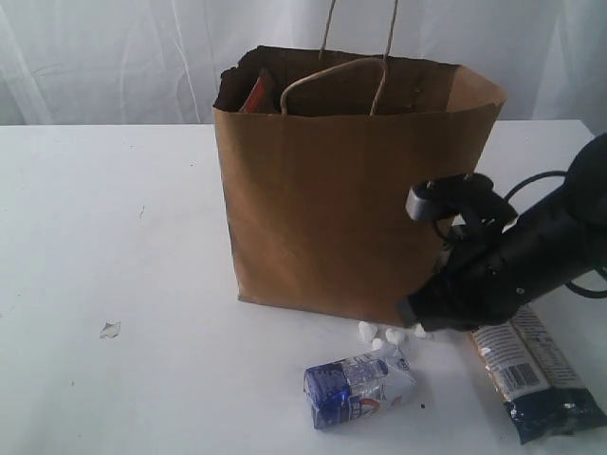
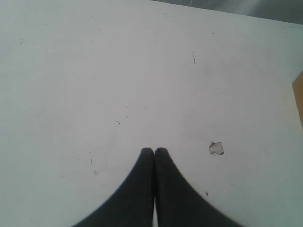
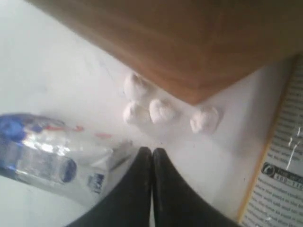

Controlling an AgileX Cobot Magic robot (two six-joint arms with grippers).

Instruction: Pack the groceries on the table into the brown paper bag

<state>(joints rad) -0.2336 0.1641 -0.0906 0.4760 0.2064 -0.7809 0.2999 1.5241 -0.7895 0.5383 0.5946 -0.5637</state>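
Here, with one reddish item [image 1: 256, 93] showing inside the brown paper bag [image 1: 351, 190], the small blue-white carton [image 1: 358, 387] and the long dark-blue-and-cream packet [image 1: 536, 374] lie unpacked on the tabletop [image 1: 114, 237] by its near right corner, beside the right hand [image 3: 152, 150], pressed together and empty like the left hand [image 2: 154, 150].

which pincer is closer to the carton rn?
Right. Right pincer sits shut just beside the carton, by the bag corner. Left pincer is shut over the table near a scrap, carton not in its view.
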